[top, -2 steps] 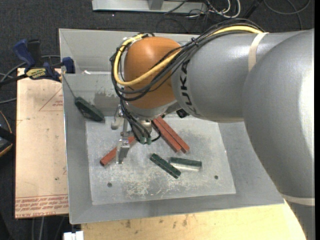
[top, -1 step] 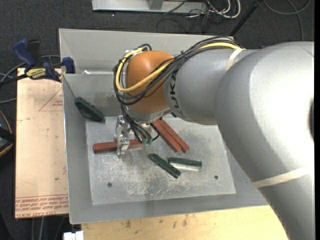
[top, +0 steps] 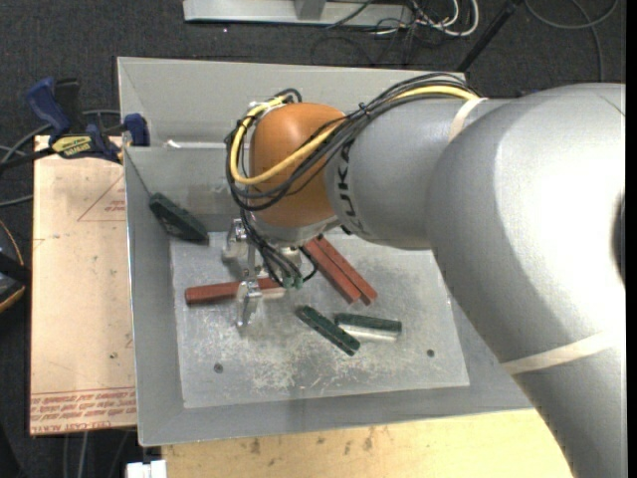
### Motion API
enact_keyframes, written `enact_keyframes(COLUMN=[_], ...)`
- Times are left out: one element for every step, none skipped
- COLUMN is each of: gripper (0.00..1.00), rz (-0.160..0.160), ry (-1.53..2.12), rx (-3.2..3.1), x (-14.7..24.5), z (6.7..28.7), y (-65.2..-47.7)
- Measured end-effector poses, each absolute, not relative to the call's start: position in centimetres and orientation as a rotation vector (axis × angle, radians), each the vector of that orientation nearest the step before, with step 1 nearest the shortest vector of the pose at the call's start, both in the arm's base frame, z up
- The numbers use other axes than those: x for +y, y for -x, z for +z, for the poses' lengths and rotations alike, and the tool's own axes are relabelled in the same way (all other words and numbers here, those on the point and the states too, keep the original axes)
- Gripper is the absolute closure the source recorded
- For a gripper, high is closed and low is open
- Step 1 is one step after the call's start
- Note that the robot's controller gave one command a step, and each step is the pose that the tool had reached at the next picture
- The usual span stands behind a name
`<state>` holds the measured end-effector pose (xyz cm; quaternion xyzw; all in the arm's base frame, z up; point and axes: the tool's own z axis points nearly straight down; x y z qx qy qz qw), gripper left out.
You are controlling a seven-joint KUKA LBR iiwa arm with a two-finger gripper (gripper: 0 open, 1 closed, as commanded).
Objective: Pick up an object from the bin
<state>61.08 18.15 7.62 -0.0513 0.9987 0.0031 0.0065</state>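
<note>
The grey metal bin [top: 299, 376] holds a few flat bars on its floor, some of them in pairs. The arm [top: 498, 207] enters from the right and bends down over the middle of the bin. Its wrist carries an orange cover [top: 289, 162], with yellow and black cables [top: 239, 157] looped round it. The tool [top: 246, 302] is low, at the left-centre of the floor, directly over a red-brown bar [top: 211, 294]. This bar lies flat and nearly level across the view, with its left end free and its right part passing beneath the tool's metal parts. The tool meets the bar at about its right third; contact looks likely but is not certain from this angle. Whether the tool is wide or narrow cannot be told, since its own body and the bar overlap there, and a grip on the bar cannot be confirmed. Just right of the tool, a pair of red-brown bars [top: 343, 275] lies side by side on a diagonal, their upper ends hidden under the cover. Below those, a dark green bar [top: 328, 330] lies slanted. A green bar with a silver end [top: 370, 325] lies beside it, their near ends close or touching. Well apart, at the upper left, a dark piece [top: 177, 217] leans where the floor meets the left wall. The floor is scuffed and speckled pale.
</note>
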Motion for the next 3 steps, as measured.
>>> enact_keyframes(gripper=[1.00, 1.00, 1.00], rz=[0.013, 0.013, 0.003], ry=[0.159, 0.159, 0.338], rx=[3.118, 3.118, 3.114], x=[18.2, 18.2, 17.5], z=[7.9, 7.9, 22.7], y=[-61.3, -61.3, -64.1])
